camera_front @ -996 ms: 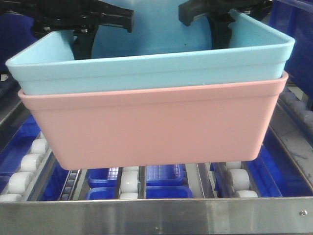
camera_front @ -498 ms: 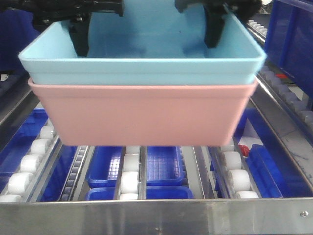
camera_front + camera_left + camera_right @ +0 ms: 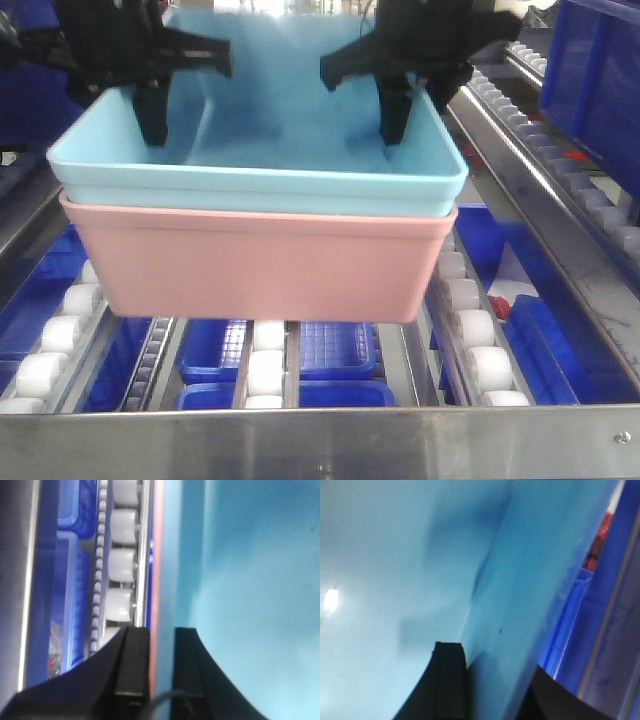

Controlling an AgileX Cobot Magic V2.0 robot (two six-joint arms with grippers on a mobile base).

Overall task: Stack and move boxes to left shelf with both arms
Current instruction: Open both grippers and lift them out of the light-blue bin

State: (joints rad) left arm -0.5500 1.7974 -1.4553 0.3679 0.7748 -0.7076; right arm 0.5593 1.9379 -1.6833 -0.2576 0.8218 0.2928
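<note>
A light blue box [image 3: 300, 190] sits nested inside a salmon pink box [image 3: 255, 265], the pair filling the middle of the front view. So the stacking part of the task looks done. What appears left is setting the stack down on the shelf and letting go.

Two black grippers hold the stack from above, at its left and right sides. The left gripper [image 3: 150, 85] is in the upper left of the frame and the right gripper [image 3: 395, 85] is in the upper centre right. In the left wrist view, two black fingers [image 3: 132, 670] are pressed onto the stacked rims, one outside the pink edge and one inside the blue wall. In the right wrist view, the fingers [image 3: 451, 680] pinch the blue wall in the same way.

The stack hangs over the left shelf [image 3: 320, 440], a steel-framed rack whose front rail crosses the bottom of the frame. Rows of white rollers [image 3: 265, 370] run away from the viewer between metal rails. The pink base seems to sit just above the rollers, though the view is too blocked to say whether it touches them.

Below the rollers, dark blue crates [image 3: 335, 355] show through the gaps. Another dark blue crate [image 3: 600, 80] stands at the upper right.
</note>
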